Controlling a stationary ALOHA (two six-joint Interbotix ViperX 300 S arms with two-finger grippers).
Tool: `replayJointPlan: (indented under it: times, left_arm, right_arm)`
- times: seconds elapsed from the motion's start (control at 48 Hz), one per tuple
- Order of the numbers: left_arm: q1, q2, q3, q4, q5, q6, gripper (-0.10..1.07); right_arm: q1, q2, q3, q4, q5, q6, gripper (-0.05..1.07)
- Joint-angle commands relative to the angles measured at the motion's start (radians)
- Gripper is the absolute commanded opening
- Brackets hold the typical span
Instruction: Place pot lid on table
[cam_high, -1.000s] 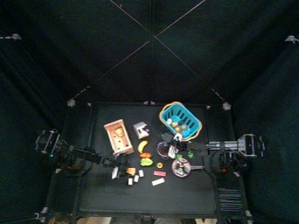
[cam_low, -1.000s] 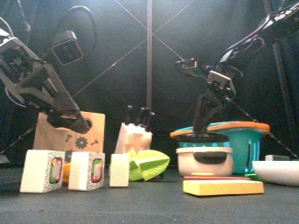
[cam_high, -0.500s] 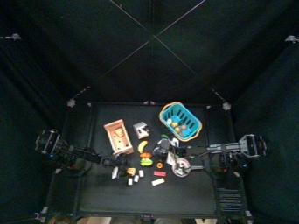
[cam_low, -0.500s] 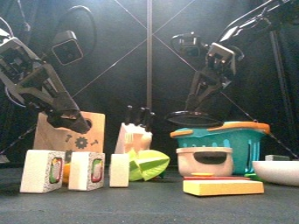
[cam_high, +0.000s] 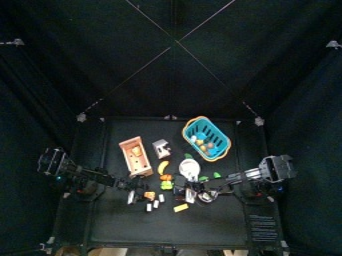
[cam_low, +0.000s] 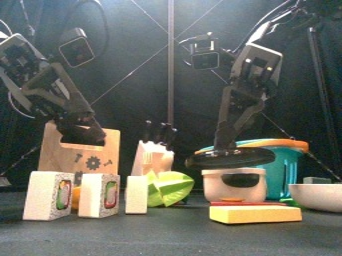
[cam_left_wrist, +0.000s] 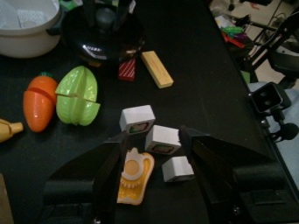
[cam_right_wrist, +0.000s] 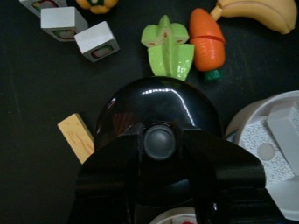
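the right hand (cam_right_wrist: 158, 188) grips the black pot lid (cam_right_wrist: 156, 118) (shiny, with a round knob) up in the air over the bench (cam_right_wrist: 35, 105). the left hand (cam_left_wrist: 152, 179) hangs open, holding nothing.

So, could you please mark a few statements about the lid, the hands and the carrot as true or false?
1. The right hand holds the lid. True.
2. The lid lies flat on the table. False: it is held in the air, above the table.
3. The left hand is open over small cubes. True.
4. The carrot sits in the basket. False: it lies on the table beside a green vegetable.
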Motion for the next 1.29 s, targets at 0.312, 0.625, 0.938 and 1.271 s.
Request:
replayJointPlan:
  times: [0.312, 0.625, 0.938, 1.271]
  left_arm:
    - [-0.023, -0.035, 0.025, 0.008, -0.058, 0.002, 0.87]
    - [-0.023, -0.029, 0.032, 0.005, -0.058, 0.0, 0.87]
    - [-0.021, -0.026, 0.038, 0.003, -0.057, -0.003, 0.87]
    - [-0.018, -0.025, 0.041, -0.015, -0.055, -0.002, 0.87]
  right_arm:
    - [0.044, 0.072, -0.144, 0.049, 0.072, -0.006, 0.66]
    - [-0.011, 0.163, -0.212, 0.035, 0.014, -0.011, 0.66]
    - [-0.084, 0.201, -0.245, 0.014, -0.055, -0.009, 0.66]
    - [-0.101, 0.23, -0.245, 0.021, -0.129, -0.003, 0.67]
